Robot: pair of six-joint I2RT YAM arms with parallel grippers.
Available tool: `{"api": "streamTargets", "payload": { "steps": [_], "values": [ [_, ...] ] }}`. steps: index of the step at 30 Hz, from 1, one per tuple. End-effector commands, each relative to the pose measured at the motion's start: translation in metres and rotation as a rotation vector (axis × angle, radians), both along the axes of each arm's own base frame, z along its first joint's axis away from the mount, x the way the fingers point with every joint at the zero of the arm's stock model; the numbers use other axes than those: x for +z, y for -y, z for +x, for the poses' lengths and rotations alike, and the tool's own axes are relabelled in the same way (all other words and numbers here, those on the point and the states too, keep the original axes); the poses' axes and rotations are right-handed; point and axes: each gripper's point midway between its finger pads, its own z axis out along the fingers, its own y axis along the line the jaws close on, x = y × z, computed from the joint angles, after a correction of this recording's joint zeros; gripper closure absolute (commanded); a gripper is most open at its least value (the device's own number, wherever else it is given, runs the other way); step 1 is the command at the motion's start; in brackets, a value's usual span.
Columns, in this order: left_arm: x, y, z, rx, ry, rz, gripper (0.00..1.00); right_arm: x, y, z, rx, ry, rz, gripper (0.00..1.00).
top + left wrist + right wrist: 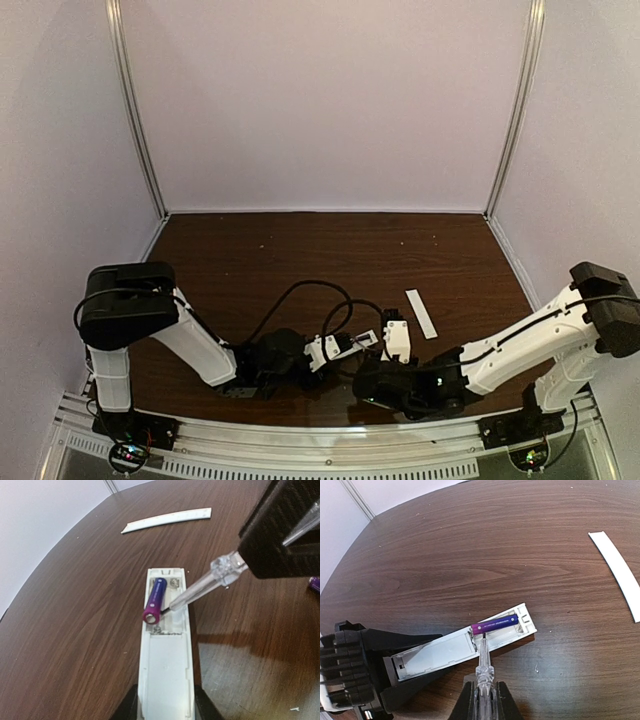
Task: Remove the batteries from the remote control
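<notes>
The white remote control (pixel 165 670) lies face down, its near end gripped between the fingers of my left gripper (pixel 165 702), which is shut on it. One purple battery (pixel 155 600) sits in the open recess with its near end tilted up. My right gripper (pixel 484 700) is shut on a clear-handled screwdriver (pixel 484 665), whose tip touches the recess beside the battery (pixel 495 625). A second purple battery (pixel 315 583) lies on the table at the right edge of the left wrist view. In the top view both grippers (pixel 345 345) (pixel 378 368) meet at the remote (pixel 397 342).
The flat white cover strip (pixel 421 313) lies on the dark wooden table beyond the remote; it also shows in the left wrist view (pixel 167 520) and the right wrist view (pixel 617 572). Black cables loop behind the left gripper (pixel 300 300). Pale walls enclose the table.
</notes>
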Motion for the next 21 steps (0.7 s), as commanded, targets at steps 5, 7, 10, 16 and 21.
{"api": "streamTargets", "payload": {
  "steps": [5, 7, 10, 16, 21],
  "values": [
    [-0.017, 0.011, -0.028, -0.124, -0.044, 0.037, 1.00, -0.007, -0.004, 0.003, 0.037, -0.029, -0.107, 1.00],
    [-0.017, 0.011, -0.028, -0.123, -0.043, 0.037, 1.00, -0.010, -0.001, 0.003, 0.029, -0.037, -0.112, 1.00],
    [-0.017, 0.011, -0.028, -0.123, -0.047, 0.034, 1.00, -0.014, 0.005, 0.003, 0.011, -0.048, -0.119, 1.00],
    [-0.016, 0.012, -0.028, -0.123, -0.054, 0.028, 1.00, -0.022, 0.032, 0.003, -0.054, -0.066, -0.100, 1.00],
    [-0.016, 0.013, -0.031, -0.135, -0.061, 0.023, 1.00, -0.021, 0.051, 0.004, -0.089, -0.063, -0.055, 1.00]
  ]
}}
